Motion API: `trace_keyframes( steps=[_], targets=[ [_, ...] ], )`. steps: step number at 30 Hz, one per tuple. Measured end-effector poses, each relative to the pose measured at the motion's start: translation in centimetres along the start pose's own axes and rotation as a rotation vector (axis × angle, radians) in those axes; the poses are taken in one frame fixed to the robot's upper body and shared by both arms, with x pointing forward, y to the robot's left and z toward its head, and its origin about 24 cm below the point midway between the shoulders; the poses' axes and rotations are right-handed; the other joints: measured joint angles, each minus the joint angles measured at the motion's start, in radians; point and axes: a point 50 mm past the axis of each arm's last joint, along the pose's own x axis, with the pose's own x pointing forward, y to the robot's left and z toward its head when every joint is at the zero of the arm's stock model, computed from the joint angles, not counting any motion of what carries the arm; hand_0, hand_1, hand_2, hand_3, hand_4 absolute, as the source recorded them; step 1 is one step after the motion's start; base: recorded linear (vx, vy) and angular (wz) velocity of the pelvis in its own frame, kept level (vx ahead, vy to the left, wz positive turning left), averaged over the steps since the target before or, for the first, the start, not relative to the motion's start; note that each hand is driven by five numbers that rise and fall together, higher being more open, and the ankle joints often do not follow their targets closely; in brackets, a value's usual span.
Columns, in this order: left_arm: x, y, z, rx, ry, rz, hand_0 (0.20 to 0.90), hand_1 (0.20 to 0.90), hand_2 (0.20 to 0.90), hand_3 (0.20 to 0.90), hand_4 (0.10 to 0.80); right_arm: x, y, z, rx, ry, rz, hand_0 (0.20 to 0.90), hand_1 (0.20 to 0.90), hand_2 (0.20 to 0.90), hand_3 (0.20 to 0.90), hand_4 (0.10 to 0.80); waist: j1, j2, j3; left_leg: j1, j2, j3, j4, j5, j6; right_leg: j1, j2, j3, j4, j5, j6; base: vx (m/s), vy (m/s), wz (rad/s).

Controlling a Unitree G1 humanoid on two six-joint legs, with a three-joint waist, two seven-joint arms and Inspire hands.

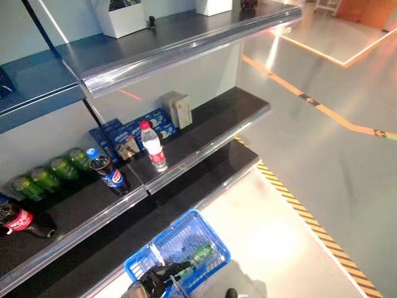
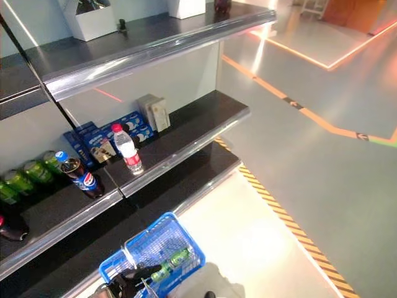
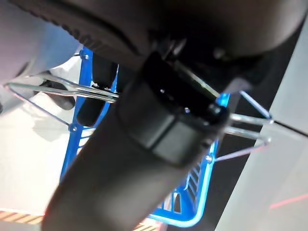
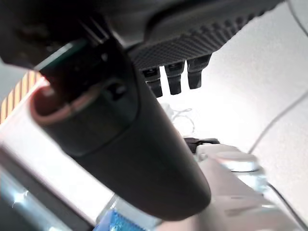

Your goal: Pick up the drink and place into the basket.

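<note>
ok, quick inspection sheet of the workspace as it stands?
Surface: dark shelf, stocked.
Job's things: blue basket below the shelf, a green bottle lying inside.
Clutter: water bottle and cola bottle upright at the shelf edge; green cans, blue boxes, red-label bottle standing upright.
Hands: left hand curled round the basket's wire handle; right hand free, fingers straight.
Cables: thin ones seen in the right wrist view.
Surroundings: striped floor tape.

Bright overall, with strong white glare on the floor [image 1: 273,242] and on the shelf edge [image 1: 186,53]. Soft blur in both wrist views, very close, out of focus.
</note>
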Motion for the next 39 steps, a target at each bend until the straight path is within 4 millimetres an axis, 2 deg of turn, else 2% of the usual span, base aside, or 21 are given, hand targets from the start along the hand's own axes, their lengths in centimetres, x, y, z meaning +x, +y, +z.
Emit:
trace_keyframes(
  steps=[1, 3, 4, 5, 6, 7, 8, 9, 11, 14, 16, 18, 19, 20, 21, 22, 25, 28, 30, 32, 39],
  targets=[
    [0.0, 0.1, 0.0, -0.010, -0.003, 0.005, 0.300, 0.300, 0.300, 0.200, 0.100, 0.0, 0.1, 0.3, -0.015, -0.007, 0.008, 0.900, 0.900, 0.900, 0.900, 0.800, 0.004, -0.006, -0.002, 0.011, 0.000, 0.003, 0.000, -0.003, 0.004, 0.006, -0.001, -0.001, 0.000, -0.001, 0.002, 0.192, 0.000, -0.03],
    [-0.2, 0.7, 1.0, -0.039, -0.035, 0.021, 0.300, 0.300, 0.300, 0.200, 0.100, 0.2, 0.7, 1.9, -0.056, -0.057, 0.039, 0.900, 0.900, 0.900, 0.900, 0.800, 0.038, -0.046, -0.005, -0.006, -0.005, 0.019, 0.052, -0.030, 0.001, 0.015, -0.012, -0.006, 0.001, -0.004, 0.006, 0.180, 0.019, 0.04],
    [-0.2, 0.8, 1.4, -0.041, -0.045, 0.025, 0.300, 0.300, 0.300, 0.200, 0.100, 0.2, 0.8, 2.5, -0.056, -0.072, 0.041, 0.900, 0.900, 0.900, 0.900, 0.800, 0.046, -0.060, -0.012, -0.018, -0.011, 0.027, 0.051, -0.041, 0.003, 0.016, -0.016, -0.009, 0.003, -0.011, 0.017, 0.172, 0.036, 0.21],
    [-0.2, 0.9, 1.6, -0.038, -0.048, 0.029, 0.300, 0.300, 0.300, 0.200, 0.100, 0.2, 0.6, 3.1, -0.051, -0.084, 0.033, 0.900, 0.900, 0.900, 0.900, 0.800, 0.049, -0.060, -0.016, -0.012, -0.017, 0.024, 0.021, -0.047, 0.022, 0.015, -0.013, -0.027, 0.020, -0.029, 0.026, 0.041, -0.012, 0.32],
    [-0.3, 1.1, 1.7, -0.043, -0.049, 0.038, 0.300, 0.300, 0.300, 0.200, 0.100, 0.2, 0.4, 3.5, -0.049, -0.092, 0.026, 0.900, 0.900, 0.900, 0.900, 0.800, 0.048, -0.058, -0.017, 0.005, -0.017, 0.016, -0.004, -0.035, 0.026, -0.002, -0.012, -0.032, 0.077, -0.050, 0.055, 0.028, -0.023, 0.44],
    [-0.3, 1.2, 1.6, -0.043, -0.042, 0.043, 0.300, 0.300, 0.300, 0.200, 0.100, 0.2, 0.2, 4.0, -0.046, -0.107, 0.021, 0.900, 0.900, 0.900, 0.900, 0.800, 0.046, -0.041, -0.014, 0.010, 0.000, 0.020, -0.011, -0.021, 0.033, -0.055, -0.016, -0.032, 0.203, -0.080, 0.100, 0.012, -0.065, 0.56],
    [-0.3, 1.3, 1.8, -0.044, -0.048, 0.046, 0.300, 0.300, 0.300, 0.200, 0.100, 0.2, 0.2, 4.0, -0.044, -0.111, 0.026, 0.900, 0.900, 0.900, 0.900, 0.800, 0.046, -0.037, -0.012, 0.011, 0.007, 0.016, -0.013, -0.021, 0.040, -0.110, -0.029, -0.027, 0.346, -0.097, 0.126, 0.090, -0.092, 0.75],
    [-0.4, 1.6, 1.9, -0.042, -0.049, 0.052, 0.300, 0.300, 0.300, 0.200, 0.100, 0.2, 0.3, 3.9, -0.044, -0.107, 0.029, 0.900, 0.900, 0.900, 0.900, 0.800, 0.045, -0.037, -0.012, 0.014, 0.015, -0.008, -0.015, -0.024, 0.047, -0.159, -0.047, -0.027, 0.471, -0.106, 0.141, 0.094, -0.165, 0.87],
    [-0.7, 2.1, 2.2, -0.037, -0.056, 0.062, 0.300, 0.300, 0.300, 0.200, 0.100, 0.2, 0.5, 2.4, -0.035, -0.067, 0.037, 0.900, 0.900, 0.900, 0.900, 0.800, 0.046, -0.055, -0.019, 0.030, -0.001, -0.082, -0.037, -0.020, 0.068, -0.220, -0.101, -0.027, 0.619, -0.133, 0.162, 0.112, -0.238, 1.06],
    [-0.8, 2.5, 2.1, -0.042, -0.052, 0.084, 0.300, 0.300, 0.300, 0.200, 0.100, 0.1, 0.5, 0.8, 0.008, -0.027, 0.036, 0.900, 0.900, 0.900, 0.900, 0.800, 0.048, -0.061, -0.021, 0.025, -0.007, -0.175, -0.040, -0.016, 0.070, -0.202, -0.111, 0.001, 0.477, -0.134, 0.158, 0.118, -0.195, 0.93],
    [-0.7, 2.6, 1.9, -0.045, -0.041, 0.101, 0.300, 0.300, 0.300, 0.200, 0.100, 0.1, 0.5, 0.6, 0.026, -0.036, 0.033, 0.900, 0.900, 0.900, 0.900, 0.800, 0.030, -0.047, -0.013, 0.030, -0.005, -0.299, -0.041, -0.012, 0.065, -0.163, -0.101, 0.097, 0.257, -0.103, 0.138, 0.158, -0.229, 1.16],
    [-0.8, 2.8, 1.9, -0.055, -0.048, 0.112, 0.300, 0.300, 0.300, 0.200, 0.100, 0.1, 0.6, 0.6, 0.038, -0.046, 0.033, 0.900, 0.900, 0.900, 0.900, 0.800, 0.011, -0.044, -0.011, 0.032, -0.009, -0.354, -0.041, -0.010, 0.062, -0.150, -0.113, 0.150, 0.143, -0.039, 0.141, 0.074, -0.190, 0.95],
    [-0.9, 3.0, 2.0, -0.054, -0.053, 0.124, 0.300, 0.300, 0.300, 0.200, 0.100, 0.0, 0.7, 0.4, 0.041, -0.048, 0.032, 0.900, 0.900, 0.900, 0.900, 0.800, 0.005, -0.047, -0.013, 0.031, -0.014, -0.387, -0.040, -0.010, 0.050, -0.143, -0.117, 0.185, 0.064, 0.024, 0.138, 0.058, -0.200, 1.02],
    [-1.1, 3.5, 2.3, -0.044, -0.058, 0.135, 0.300, 0.300, 0.300, 0.200, 0.100, 0.1, 0.9, 0.3, 0.043, -0.047, 0.036, 0.900, 0.900, 0.900, 0.900, 0.800, -0.001, -0.061, -0.016, 0.031, -0.026, -0.424, -0.041, -0.013, 0.035, -0.136, -0.133, 0.229, 0.001, 0.087, 0.135, 0.090, -0.330, 1.18],
    [-1.4, 4.1, 2.7, -0.035, -0.067, 0.149, 0.300, 0.300, 0.300, 0.200, 0.100, 0.1, 1.5, 0.1, 0.048, -0.043, 0.047, 0.900, 0.900, 0.900, 0.900, 0.800, -0.009, -0.090, -0.018, 0.029, -0.046, -0.442, -0.041, -0.021, 0.017, -0.134, -0.148, 0.272, 0.008, 0.138, 0.113, 0.075, -0.372, 1.16],
    [-1.7, 4.8, 3.0, -0.029, -0.074, 0.171, 0.300, 0.300, 0.300, 0.200, 0.100, 0.1, 2.2, -0.2, 0.055, -0.039, 0.063, 0.900, 0.900, 0.900, 0.900, 0.800, -0.009, -0.116, -0.022, 0.033, -0.054, -0.442, -0.043, -0.033, -0.002, -0.121, -0.169, 0.273, 0.033, 0.092, 0.149, 0.075, -0.431, 0.90],
    [-1.9, 5.2, 3.3, -0.067, -0.117, 0.171, 0.300, 0.300, 0.300, 0.200, 0.100, 0.2, 1.4, 1.1, 0.055, -0.066, 0.044, 0.900, 0.900, 0.900, 0.900, 0.800, 0.004, -0.074, -0.008, 0.024, 0.023, -0.456, -0.025, -0.039, -0.060, -0.094, -0.101, 0.235, 0.031, 0.063, 0.116, 0.004, -0.394, 0.52],
    [-1.6, 4.4, 3.9, -0.070, -0.138, 0.147, 0.300, 0.300, 0.300, 0.200, 0.100, 0.2, 0.9, 2.0, 0.041, -0.056, 0.031, 0.900, 0.900, 0.900, 0.900, 0.800, 0.019, -0.047, 0.009, -0.018, 0.063, -0.443, 0.049, -0.051, -0.087, -0.058, -0.065, 0.155, 0.020, 0.052, 0.083, -0.027, -0.327, 0.66],
    [-1.5, 4.0, 4.3, -0.070, -0.153, 0.130, 0.300, 0.300, 0.300, 0.200, 0.100, 0.3, 0.7, 2.5, 0.042, -0.060, 0.026, 0.900, 0.900, 0.900, 0.900, 0.800, 0.025, -0.043, 0.014, -0.027, 0.072, -0.443, 0.066, -0.051, -0.090, -0.054, -0.054, 0.130, 0.021, 0.049, 0.071, 0.002, -0.170, 0.45],
    [-1.1, 3.2, 3.8, -0.088, -0.142, 0.108, 0.300, 0.300, 0.300, 0.200, 0.100, 0.2, 0.0, 3.7, 0.048, -0.089, 0.002, 0.900, 0.900, 0.900, 0.900, 0.800, 0.046, -0.022, 0.026, -0.040, 0.082, -0.448, 0.062, -0.040, -0.107, -0.050, -0.044, 0.102, 0.026, 0.039, 0.066, 0.042, -0.144, 0.39],
    [-0.7, 2.0, 2.5, -0.059, -0.113, 0.064, 0.300, 0.300, 0.300, 0.200, 0.100, 0.2, -0.2, 3.0, 0.047, -0.076, -0.006, 0.900, 0.900, 0.900, 0.900, 0.800, 0.041, 0.012, 0.036, -0.033, 0.069, -0.474, 0.026, -0.023, -0.092, -0.016, -0.055, 0.076, 0.027, 0.025, 0.074, 0.032, -0.046, 0.25]
  ],
)
